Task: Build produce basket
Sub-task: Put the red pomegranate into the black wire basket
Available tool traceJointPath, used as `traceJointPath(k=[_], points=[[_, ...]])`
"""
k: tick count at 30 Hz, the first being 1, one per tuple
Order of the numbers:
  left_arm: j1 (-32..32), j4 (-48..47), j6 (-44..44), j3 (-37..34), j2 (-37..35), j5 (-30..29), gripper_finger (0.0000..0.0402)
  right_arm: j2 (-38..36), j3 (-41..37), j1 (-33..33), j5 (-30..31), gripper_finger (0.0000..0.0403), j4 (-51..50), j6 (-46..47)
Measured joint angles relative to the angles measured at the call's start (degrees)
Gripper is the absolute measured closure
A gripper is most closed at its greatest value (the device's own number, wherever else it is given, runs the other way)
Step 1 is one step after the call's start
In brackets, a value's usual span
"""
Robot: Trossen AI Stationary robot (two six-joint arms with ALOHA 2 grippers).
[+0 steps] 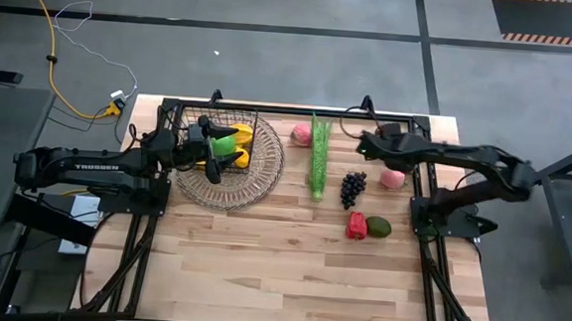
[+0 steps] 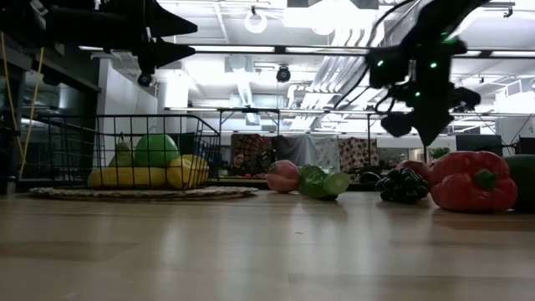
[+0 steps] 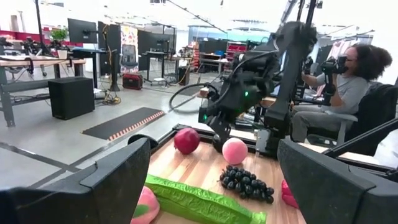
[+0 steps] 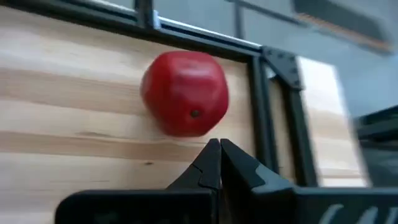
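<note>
Basket (image 1: 193,135) of black wire, on a wicker tray (image 1: 255,184) and part-filled with produce; left gripper (image 1: 210,146) hangs over it, fingers apart and empty. Well across from the basket, the right gripper (image 4: 219,163), fingers together, points at a red apple (image 4: 185,93). To lift it cleanly, the fingers should likely part first, then straddle its widest girth.

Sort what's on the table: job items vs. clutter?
Job: basket, bananas, green apple, peaches, stalk, grapes, pepper, avocado, red apple.
Lying about: wicker tray.
</note>
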Motion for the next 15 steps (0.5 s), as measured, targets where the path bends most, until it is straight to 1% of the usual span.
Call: traceJointPath(k=[4,6,8,11,15], points=[[0.0,2.7,0.0,0.0,0.0,0.0,0.0061,-6.8,-4.5,-1.3,-3.0,0.0402,11.6,-6.5],[0.0,3.5,0.0,0.0,0.0,0.0,0.0061,-8.3,-5.9,-2.1,-3.7,0.0396,16.6,-10.4],[0.0,3.4,0.0,0.0,0.0,-0.1,0.0061,-8.6,-6.3,-3.1,-4.9,0.0379,19.2,-13.4],[0.0,3.4,0.3,0.0,0.0,0.0,0.0061,-7.7,-6.3,-4.5,-6.1,0.0333,21.9,-16.7],[0.0,3.0,0.4,0.0,0.0,0.0,0.0061,-5.0,-6.3,-6.4,-6.4,0.0242,22.6,-18.3]])
